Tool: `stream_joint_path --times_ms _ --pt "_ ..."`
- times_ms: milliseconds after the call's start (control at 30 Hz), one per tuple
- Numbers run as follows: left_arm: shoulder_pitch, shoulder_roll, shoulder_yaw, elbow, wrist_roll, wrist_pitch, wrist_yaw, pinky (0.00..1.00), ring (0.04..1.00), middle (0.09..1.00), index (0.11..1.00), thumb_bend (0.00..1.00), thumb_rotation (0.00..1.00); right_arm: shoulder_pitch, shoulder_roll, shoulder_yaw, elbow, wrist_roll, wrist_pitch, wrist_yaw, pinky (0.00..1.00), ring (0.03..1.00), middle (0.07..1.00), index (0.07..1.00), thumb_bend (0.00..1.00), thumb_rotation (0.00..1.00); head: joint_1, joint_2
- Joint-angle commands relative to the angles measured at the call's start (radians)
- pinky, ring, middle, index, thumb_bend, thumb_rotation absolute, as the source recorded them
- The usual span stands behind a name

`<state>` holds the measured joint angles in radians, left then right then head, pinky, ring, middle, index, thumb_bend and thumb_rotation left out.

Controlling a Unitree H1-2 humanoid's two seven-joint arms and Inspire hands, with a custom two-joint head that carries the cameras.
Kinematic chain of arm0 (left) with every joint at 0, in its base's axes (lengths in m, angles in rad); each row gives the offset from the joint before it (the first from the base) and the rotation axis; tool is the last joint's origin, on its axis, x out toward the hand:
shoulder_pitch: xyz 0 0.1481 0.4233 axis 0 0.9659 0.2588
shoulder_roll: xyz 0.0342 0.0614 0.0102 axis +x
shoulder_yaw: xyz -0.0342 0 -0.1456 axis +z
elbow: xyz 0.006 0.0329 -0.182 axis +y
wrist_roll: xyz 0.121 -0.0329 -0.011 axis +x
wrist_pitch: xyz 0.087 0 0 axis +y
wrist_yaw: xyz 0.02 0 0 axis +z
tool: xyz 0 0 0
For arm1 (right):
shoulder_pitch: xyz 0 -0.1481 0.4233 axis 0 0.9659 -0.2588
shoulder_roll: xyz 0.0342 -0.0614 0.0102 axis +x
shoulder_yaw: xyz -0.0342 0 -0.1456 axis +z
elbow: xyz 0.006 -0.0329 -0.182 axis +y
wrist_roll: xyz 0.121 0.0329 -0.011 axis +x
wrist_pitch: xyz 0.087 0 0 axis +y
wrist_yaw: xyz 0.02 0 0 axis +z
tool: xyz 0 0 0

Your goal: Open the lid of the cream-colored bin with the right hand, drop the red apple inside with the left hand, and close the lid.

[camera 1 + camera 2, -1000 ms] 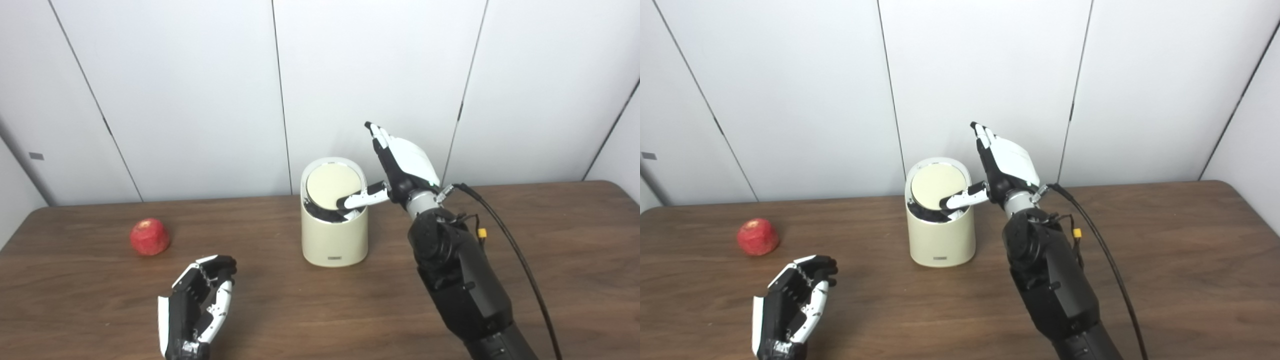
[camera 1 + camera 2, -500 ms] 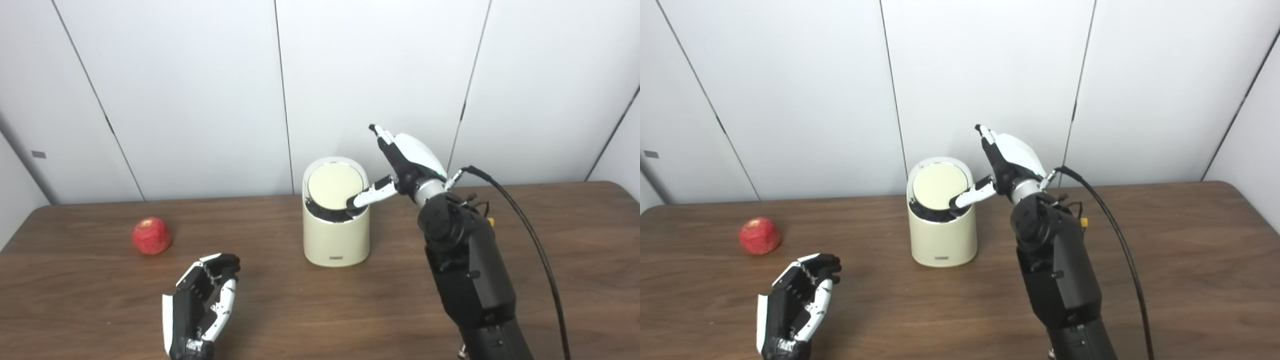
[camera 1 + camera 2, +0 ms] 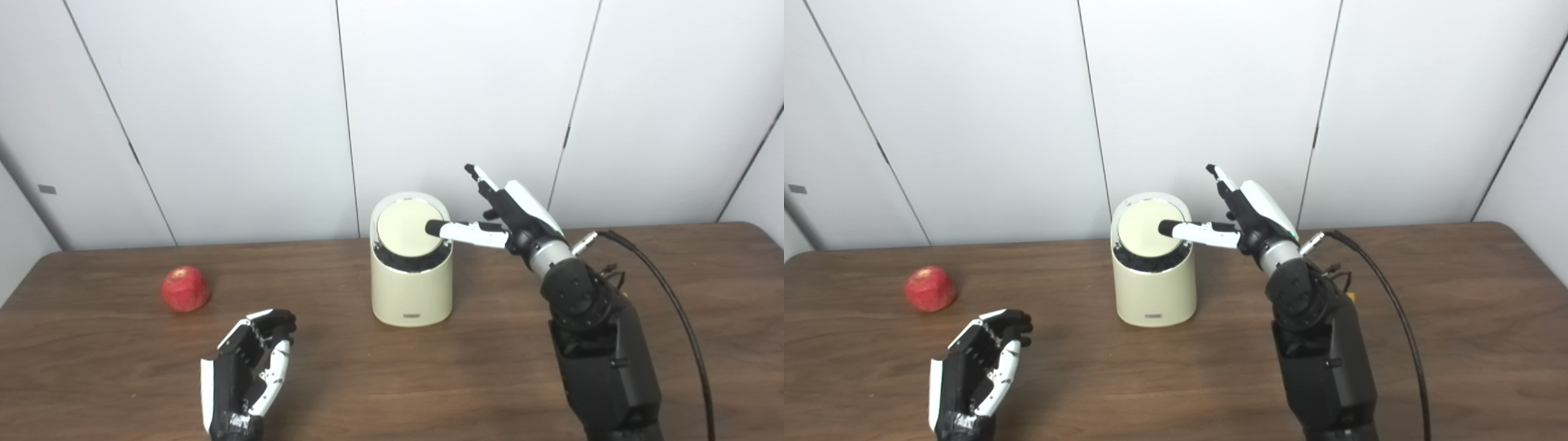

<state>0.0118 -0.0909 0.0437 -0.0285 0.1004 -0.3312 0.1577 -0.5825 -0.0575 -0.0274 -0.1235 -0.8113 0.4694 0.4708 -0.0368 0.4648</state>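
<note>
The cream-colored bin point(image 3: 411, 288) stands upright at the table's middle back. Its round lid point(image 3: 407, 228) is tipped up on the rim, with a dark gap showing below its front edge. My right hand point(image 3: 511, 211) is open beside the bin's right side, fingers raised, with the thumb reaching out over the lid's right edge. The red apple point(image 3: 185, 289) lies on the table far left of the bin. My left hand point(image 3: 248, 367) is mostly closed and empty near the front edge, to the right of and nearer than the apple.
The brown wooden table point(image 3: 674, 318) runs across the whole view. A black cable point(image 3: 670, 306) trails from my right wrist over the table's right side. White wall panels stand close behind the bin.
My right hand has swung to the right and higher. Its thumb has lifted out of the gap at the lid's front right and now lies over the lid's right edge. The left hand has barely moved.
</note>
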Motion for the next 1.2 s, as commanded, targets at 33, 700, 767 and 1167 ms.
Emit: stream_joint_path --times_ms 33,700,767,1167 --pt "0.002 0.000 -0.004 0.053 -0.003 -0.025 -0.001 0.57 0.623 0.624 0.601 0.25 0.21 -0.031 -0.021 0.009 -0.035 0.049 -0.007 -0.059 0.83 0.934 0.995 1.000 1.00 0.79 -0.003 0.000" --pt "0.001 -0.003 -0.006 0.056 0.004 -0.028 0.003 0.57 0.627 0.627 0.600 0.26 0.23 -0.057 0.019 0.007 -0.011 0.024 0.000 -0.048 0.87 0.973 1.000 1.000 0.99 0.75 0.001 -0.003" --pt "0.002 -0.003 -0.006 0.055 0.002 -0.030 0.003 0.57 0.628 0.628 0.602 0.26 0.23 -0.062 0.018 0.012 -0.007 0.025 0.000 -0.053 0.86 0.971 1.000 1.000 0.99 0.75 0.001 -0.003" --pt "0.002 -0.005 -0.007 0.058 0.017 -0.035 0.009 0.57 0.627 0.626 0.599 0.26 0.27 -0.093 0.044 0.040 0.042 0.027 0.000 -0.114 0.77 0.906 0.984 1.000 1.00 0.71 0.007 0.000"
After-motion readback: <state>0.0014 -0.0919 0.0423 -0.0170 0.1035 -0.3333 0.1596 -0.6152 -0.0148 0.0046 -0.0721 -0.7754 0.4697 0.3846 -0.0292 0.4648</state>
